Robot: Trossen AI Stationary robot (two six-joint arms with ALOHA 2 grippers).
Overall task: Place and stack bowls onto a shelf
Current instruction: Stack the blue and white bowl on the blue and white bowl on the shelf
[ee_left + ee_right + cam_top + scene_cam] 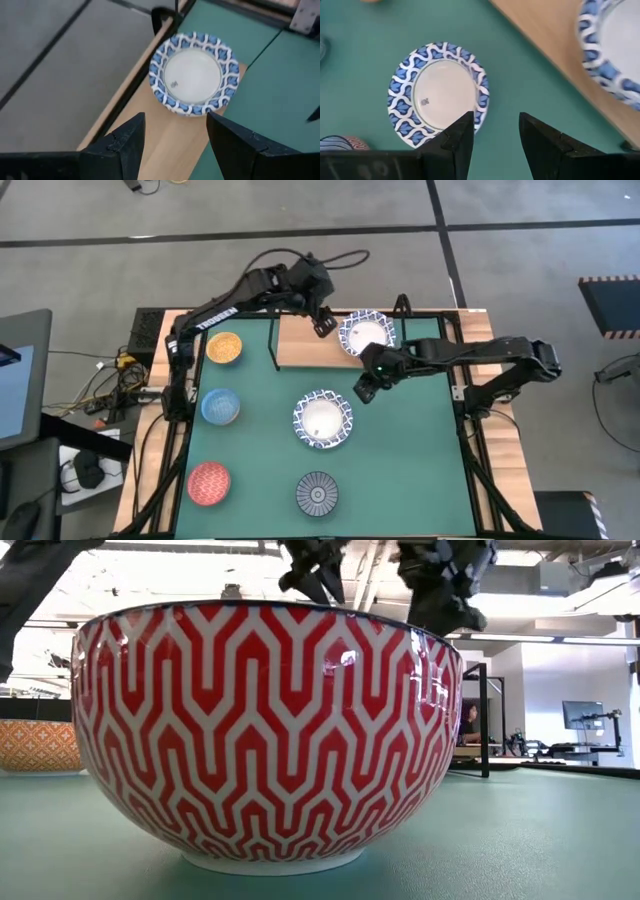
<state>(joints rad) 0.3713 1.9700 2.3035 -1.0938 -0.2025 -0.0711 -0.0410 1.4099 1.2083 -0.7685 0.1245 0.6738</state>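
Both grippers (323, 326) (363, 392) open above table

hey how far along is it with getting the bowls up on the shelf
Done: one white bowl with a blue rim sits on the shelf; whether more are nested in it cannot be told. In hand: nothing. The left gripper hangs open by that bowl, the right gripper open beside the white bowl on the mat. Left: that bowl plus the yellow, light blue, red and dark striped ones.
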